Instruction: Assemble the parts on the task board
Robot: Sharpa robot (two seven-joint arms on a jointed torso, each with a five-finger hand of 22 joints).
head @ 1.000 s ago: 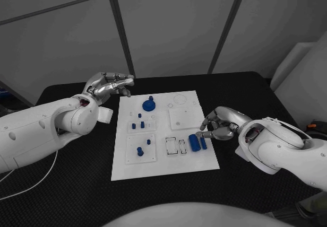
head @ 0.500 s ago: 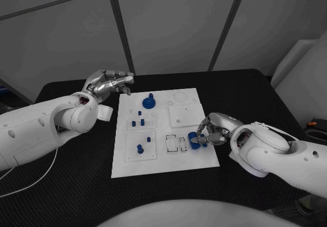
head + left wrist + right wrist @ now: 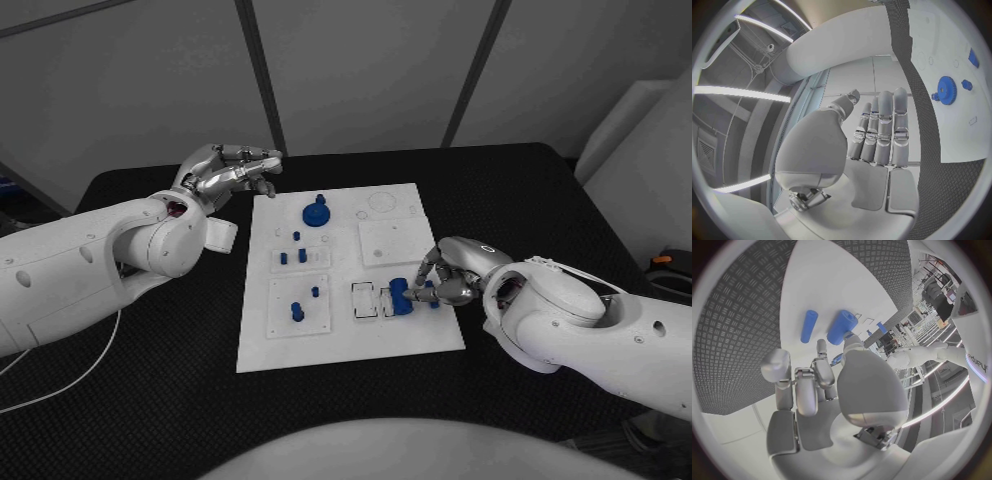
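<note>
right hand (image 3: 444,278) touches the thick blue cylinder (image 3: 842,326) near the white board's (image 3: 346,340) right edge; whether it grips, i cannot tell. left hand (image 3: 228,172) hovers curled, empty, beside the board's far left corner.

The lower part of the task board (image 3: 346,355) lay bare, giving free passage. In the middle right, the thick blue cylinder at the right hand (image 3: 444,279) partly blocked one slot. The left hand (image 3: 228,172) stood at upper left, off the board.

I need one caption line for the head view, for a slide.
Right hand touches a blue cylinder on the white task board; left hand hovers beside its far corner.
</note>
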